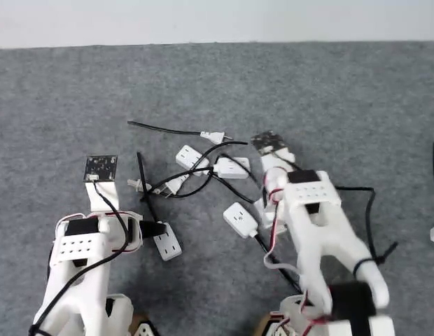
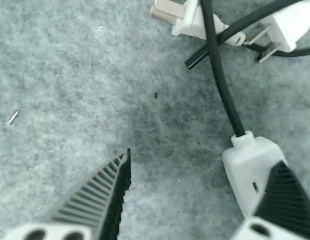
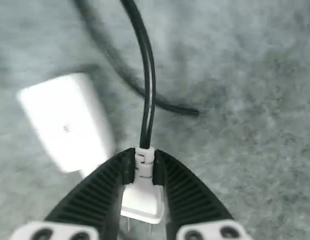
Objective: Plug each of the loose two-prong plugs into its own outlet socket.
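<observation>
Right claw point(image 3: 143, 159) clamped on white two-prong plug point(image 3: 142, 200), left claw point(image 2: 202, 162) spread open beside white outlet socket point(image 2: 247, 167), lower left of high view, grey counter point(image 2: 70, 75)

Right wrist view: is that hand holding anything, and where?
Yes. The right hand grips a white two-prong plug by its narrow neck, where the cord enters.
</observation>
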